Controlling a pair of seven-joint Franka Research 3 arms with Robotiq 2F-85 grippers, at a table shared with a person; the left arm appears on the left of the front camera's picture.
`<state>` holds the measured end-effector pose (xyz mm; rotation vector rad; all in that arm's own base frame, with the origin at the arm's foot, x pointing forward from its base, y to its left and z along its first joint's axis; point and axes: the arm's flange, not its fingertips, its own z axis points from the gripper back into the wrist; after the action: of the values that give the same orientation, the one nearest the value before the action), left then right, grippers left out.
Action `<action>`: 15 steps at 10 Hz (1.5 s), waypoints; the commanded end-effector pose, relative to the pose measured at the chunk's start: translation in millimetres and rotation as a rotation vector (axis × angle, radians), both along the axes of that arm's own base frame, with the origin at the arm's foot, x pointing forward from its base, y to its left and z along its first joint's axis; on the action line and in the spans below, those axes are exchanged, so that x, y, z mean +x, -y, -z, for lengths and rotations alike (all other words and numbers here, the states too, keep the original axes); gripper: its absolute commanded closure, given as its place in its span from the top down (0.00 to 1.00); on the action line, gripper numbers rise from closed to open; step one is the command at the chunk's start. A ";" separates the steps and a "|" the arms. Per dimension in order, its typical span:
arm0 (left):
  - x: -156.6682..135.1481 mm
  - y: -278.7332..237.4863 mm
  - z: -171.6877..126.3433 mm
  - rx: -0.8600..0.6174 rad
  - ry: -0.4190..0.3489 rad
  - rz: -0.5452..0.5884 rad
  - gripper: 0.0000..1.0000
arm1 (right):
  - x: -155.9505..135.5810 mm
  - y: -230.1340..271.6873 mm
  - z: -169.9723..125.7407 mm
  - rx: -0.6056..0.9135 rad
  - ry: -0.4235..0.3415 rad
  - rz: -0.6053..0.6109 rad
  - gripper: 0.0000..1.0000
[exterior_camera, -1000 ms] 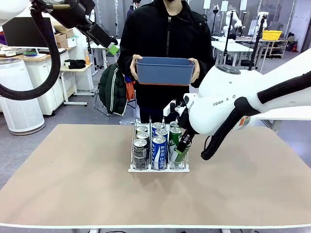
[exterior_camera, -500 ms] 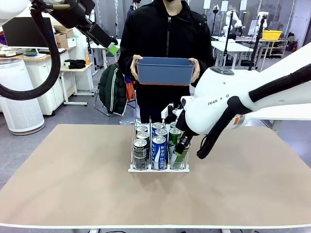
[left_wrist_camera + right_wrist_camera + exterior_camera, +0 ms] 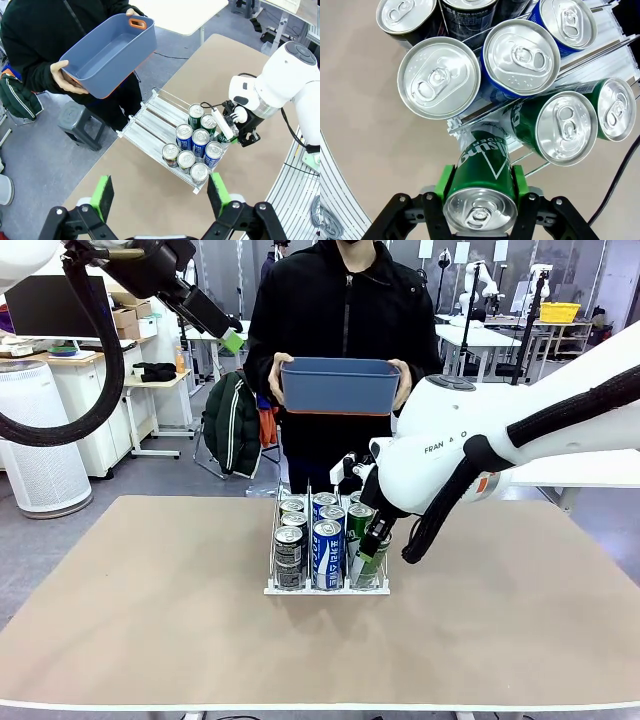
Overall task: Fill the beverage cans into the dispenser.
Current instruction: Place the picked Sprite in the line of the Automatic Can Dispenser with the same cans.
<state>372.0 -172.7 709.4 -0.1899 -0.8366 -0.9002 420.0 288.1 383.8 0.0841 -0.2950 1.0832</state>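
My right pincer (image 3: 481, 192) clamps a slim green aluminium can (image 3: 482, 187), tilted so it slides into the white wire dispenser's (image 3: 327, 587) three-o'clock lane.

Table (image 3: 150, 640): flat beige top with a pale front edge, running across the front view. From the left wrist view its far corner stands against grey floor.

Resting directly on it: one dispenser (image 3: 272, 589), a small wire rack on a white base, near the middle of the top and toward the far side. Three narrow lanes parted by thin metal rails.

Contents of the dispenser: beverage cans (image 3: 327, 552), upright with silver tops; black-grey in the left lane, blue with white lettering in the middle lane, green in the right lane (the cans crowd the near end, leaving the far ends of the lanes bare in the left wrist view).
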 end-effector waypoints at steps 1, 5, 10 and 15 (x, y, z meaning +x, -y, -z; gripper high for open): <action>0.3 -0.6 0.1 0.002 0.001 -0.002 1.00 | -0.8 1.5 0.9 0.013 0.004 0.007 0.58; 0.3 -0.6 0.1 0.002 0.001 -0.002 1.00 | 0.1 0.1 0.0 0.000 0.000 0.001 0.58; 0.3 -0.6 0.1 0.002 0.001 -0.002 1.00 | 0.4 -0.1 -24.1 0.027 -0.001 -0.010 1.00; 0.3 -0.6 0.1 0.002 0.001 -0.002 1.00 | -17.9 18.0 -68.6 0.107 0.051 0.028 1.00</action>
<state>372.0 -172.7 709.4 -0.1899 -0.8366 -0.9002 411.5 282.1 451.1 0.1224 -0.3978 1.0381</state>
